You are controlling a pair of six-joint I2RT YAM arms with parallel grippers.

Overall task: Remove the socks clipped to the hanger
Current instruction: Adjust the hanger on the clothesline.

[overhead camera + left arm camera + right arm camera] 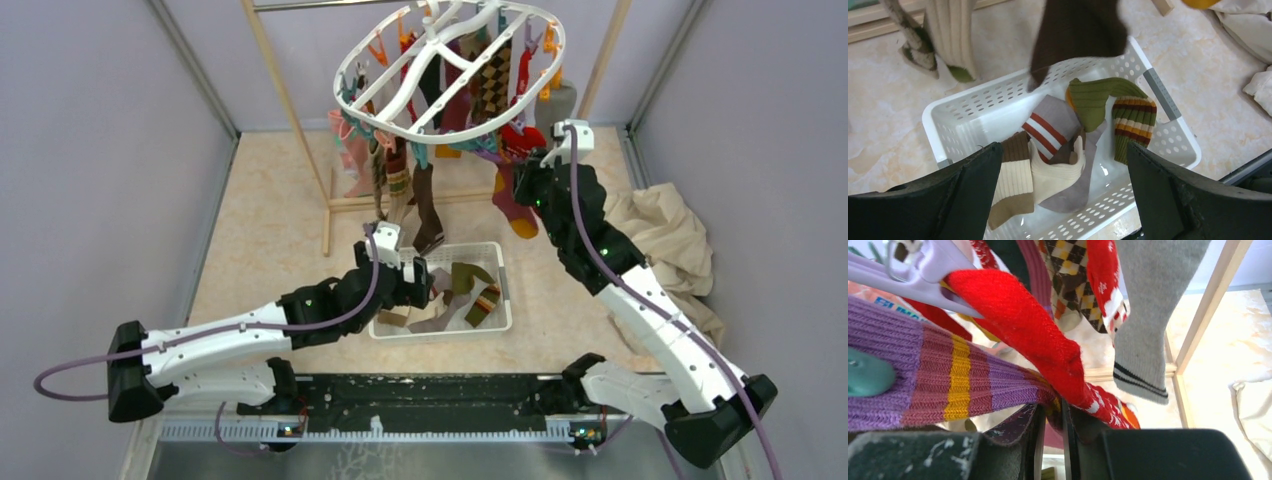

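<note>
The hanger (345,85), a white oval frame, hangs tilted at the top with several socks clipped under it. My right gripper (522,180) reaches up beneath its right side. In the right wrist view the right gripper (1053,407) is shut on a purple striped sock (948,375) that a teal clip (865,375) holds. A red sock (1018,315) in a lavender clip (923,270) drapes over the right finger. My left gripper (425,285) (1064,150) stands open and empty over the basket, under a hanging brown sock (1078,30).
The white slotted basket (500,300) (973,95) holds several loose socks. A wooden pole rack (290,110) carries the hanger. A beige cloth (665,235) lies at the right. A grey sock (1148,315) and an argyle sock (1070,280) hang close by.
</note>
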